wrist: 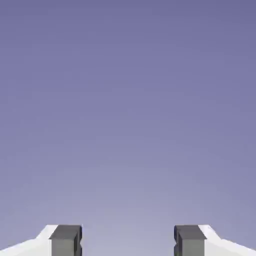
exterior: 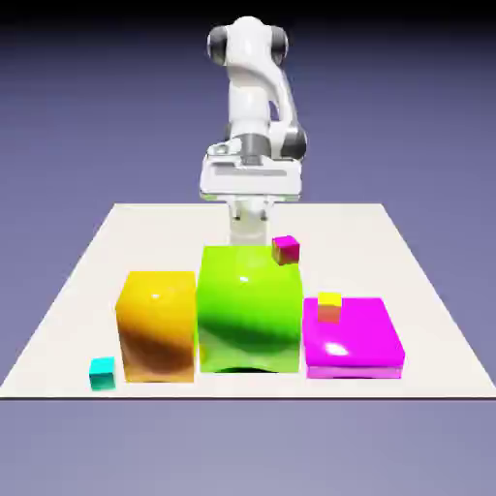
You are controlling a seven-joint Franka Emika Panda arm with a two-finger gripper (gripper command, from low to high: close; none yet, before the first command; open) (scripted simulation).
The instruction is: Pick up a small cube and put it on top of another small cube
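Three big blocks sat across the front of the counter (exterior: 407,242): a tall green block (exterior: 248,310) in the middle, an orange block (exterior: 155,325) touching it on the exterior view's left, and a low magenta slab (exterior: 354,339) on the exterior view's right. Honestly, nothing of the actual job looked started.

The white arm (exterior: 254,107) stood behind the green block, and the pincer (wrist: 128,242) had its grey fingertips (wrist: 65,240) wide apart with nothing between them; the hand view showed only plain backdrop, so it wasn't aimed at any cube.

Small stuff next. A little yellow cube (exterior: 329,306) rested on the magenta slab near its back left corner. A small magenta cube (exterior: 285,249) showed just past the green block's top right corner; I couldn't tell what it rested on. A small cyan cube (exterior: 102,372) sat alone on the counter by the orange block's front corner.

So pick, lift and stack were all left, as I judged it.
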